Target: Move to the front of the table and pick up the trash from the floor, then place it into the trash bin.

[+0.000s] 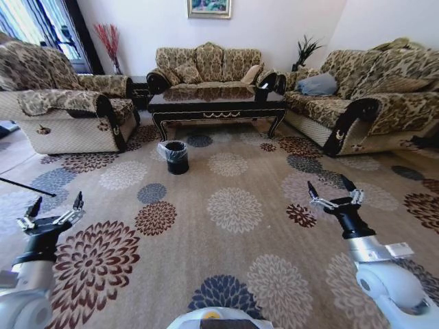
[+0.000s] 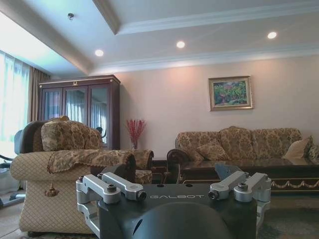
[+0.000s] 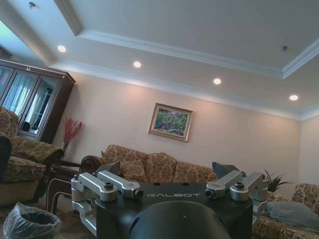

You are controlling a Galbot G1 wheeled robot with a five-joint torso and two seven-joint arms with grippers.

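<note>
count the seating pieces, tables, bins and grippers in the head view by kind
sofas and armchairs: 3 (left, back, right)
coffee table: 1
trash bin: 1
grippers: 2 (left gripper, right gripper)
total: 7

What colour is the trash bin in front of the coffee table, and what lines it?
Black trash bin, lined with a crinkled clear plastic bag over its rim; clearest in the head view.

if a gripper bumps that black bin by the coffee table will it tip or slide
The trash bin looks small and light, so it would probably slide on the floor or tip. Its loose bag liner likely crumples and shifts easily. Both the left gripper and right gripper are far off.
</note>
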